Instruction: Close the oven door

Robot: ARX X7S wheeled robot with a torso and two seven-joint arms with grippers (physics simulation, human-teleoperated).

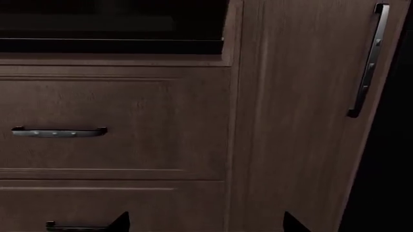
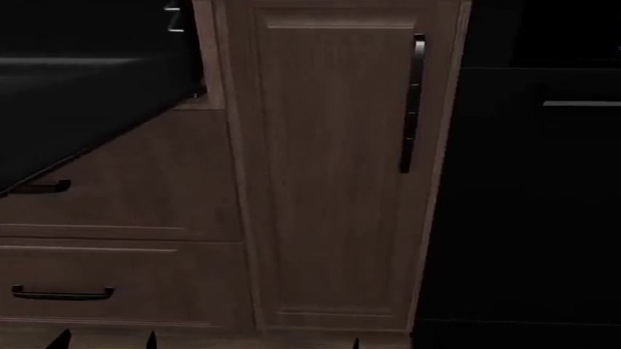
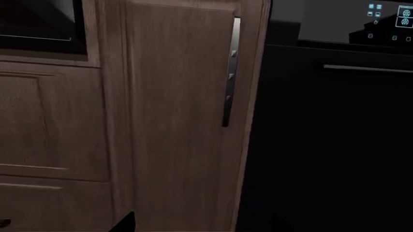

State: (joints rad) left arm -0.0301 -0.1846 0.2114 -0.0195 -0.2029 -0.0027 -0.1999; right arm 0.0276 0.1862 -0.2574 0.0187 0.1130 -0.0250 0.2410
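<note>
The oven door (image 2: 87, 109) hangs open at the upper left of the head view, a wide black slab tilting out from the cabinet above the wood drawers. In the left wrist view its dark edge (image 1: 110, 46) runs above the top drawer. My left gripper (image 1: 206, 223) is open, low in front of the drawers, well below the door and touching nothing. Its tips also show in the head view, where the left gripper (image 2: 105, 342) sits at the bottom edge. My right gripper (image 3: 203, 224) is open and empty, facing the tall cabinet door.
A tall brown cabinet door (image 2: 335, 167) with a black vertical handle (image 2: 411, 102) stands right of the oven. Further right is a black appliance front (image 3: 335, 135) with a lit cyan display (image 3: 390, 19) and a thin bar handle (image 3: 368, 69). Two wood drawers (image 1: 116, 125) sit under the oven.
</note>
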